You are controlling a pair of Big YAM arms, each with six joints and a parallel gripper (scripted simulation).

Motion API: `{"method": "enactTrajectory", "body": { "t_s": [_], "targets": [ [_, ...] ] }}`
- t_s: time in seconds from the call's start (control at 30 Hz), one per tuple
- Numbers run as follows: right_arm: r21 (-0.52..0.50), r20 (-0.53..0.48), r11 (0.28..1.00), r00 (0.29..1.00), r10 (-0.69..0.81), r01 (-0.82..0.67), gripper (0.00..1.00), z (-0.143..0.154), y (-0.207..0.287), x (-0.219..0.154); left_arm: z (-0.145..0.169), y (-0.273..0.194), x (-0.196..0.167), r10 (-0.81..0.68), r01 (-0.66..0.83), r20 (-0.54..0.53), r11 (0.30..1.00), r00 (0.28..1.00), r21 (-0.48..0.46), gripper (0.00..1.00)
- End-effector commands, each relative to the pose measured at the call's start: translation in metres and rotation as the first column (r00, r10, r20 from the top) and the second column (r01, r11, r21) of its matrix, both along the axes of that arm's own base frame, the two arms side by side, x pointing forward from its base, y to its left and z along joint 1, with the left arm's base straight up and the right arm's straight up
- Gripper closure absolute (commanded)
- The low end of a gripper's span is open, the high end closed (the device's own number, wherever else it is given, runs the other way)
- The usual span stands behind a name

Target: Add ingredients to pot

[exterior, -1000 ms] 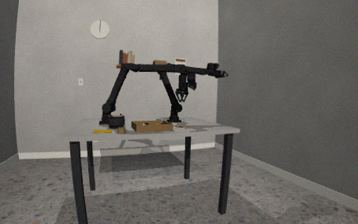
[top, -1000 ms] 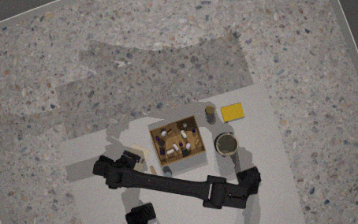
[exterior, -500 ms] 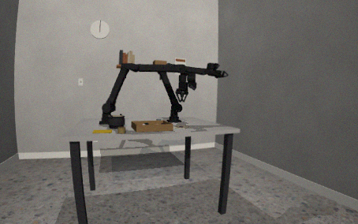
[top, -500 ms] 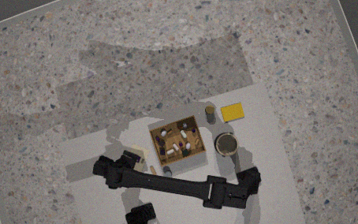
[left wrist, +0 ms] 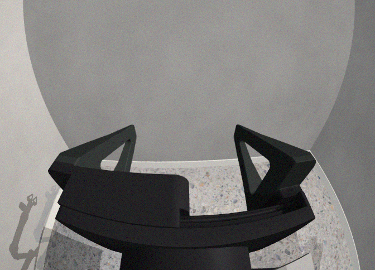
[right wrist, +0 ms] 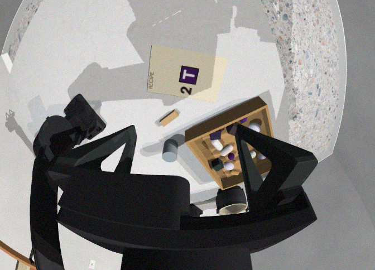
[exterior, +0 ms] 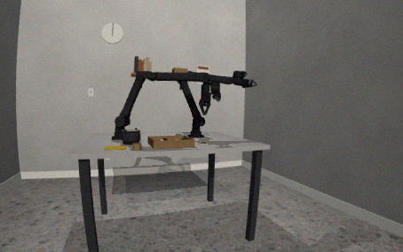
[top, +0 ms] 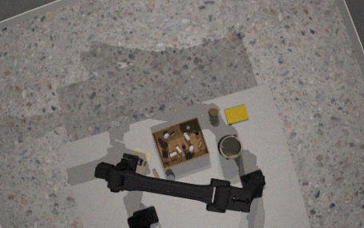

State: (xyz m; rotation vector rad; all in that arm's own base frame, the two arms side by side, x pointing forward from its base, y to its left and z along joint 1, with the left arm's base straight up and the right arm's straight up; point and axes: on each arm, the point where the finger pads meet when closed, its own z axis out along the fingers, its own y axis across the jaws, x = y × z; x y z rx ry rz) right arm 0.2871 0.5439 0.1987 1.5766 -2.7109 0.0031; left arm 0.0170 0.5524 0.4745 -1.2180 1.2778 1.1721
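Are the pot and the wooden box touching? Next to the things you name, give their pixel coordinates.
Apart: in the top view, bare tabletop separates the pot [top: 220, 152] [exterior: 131, 137] [right wrist: 231, 197] from the wooden box [top: 186, 161] [exterior: 171, 142] [right wrist: 225, 119].

Both end effectors open, nothing held. Left end effector [exterior: 255, 83] [left wrist: 184, 127] roughly level; right end effector [exterior: 205, 112] [right wrist: 185, 128] points down.
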Motion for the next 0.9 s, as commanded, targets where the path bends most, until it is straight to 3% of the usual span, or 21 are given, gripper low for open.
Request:
{"method": "enactTrajectory", "body": {
  "t_s": [0.0,0.07,0.4,0.87],
  "targets": [
    [0.04,0.029,0.994,0.995,0.096,-0.097,0.0,0.023,-0.003,0.007,0.026,-0.008,-0.009,0.018,-0.019,0.019,0.998,1.0,0.055,0.0],
    [0.066,0.048,0.99,0.991,0.124,-0.127,0.0,0.035,0.002,0.011,0.026,-0.008,-0.009,0.018,-0.019,0.019,0.998,1.0,0.055,0.0],
    [0.035,0.045,0.885,0.886,0.462,-0.464,0.0,0.023,-0.006,0.009,0.026,-0.008,-0.009,0.018,-0.019,0.019,0.998,1.0,0.055,0.0],
    [0.028,0.044,0.886,0.886,0.462,-0.464,0.0,-0.001,-0.103,0.022,0.026,-0.008,-0.009,0.018,-0.019,0.019,0.998,1.0,0.055,0.0]
  ]
}}
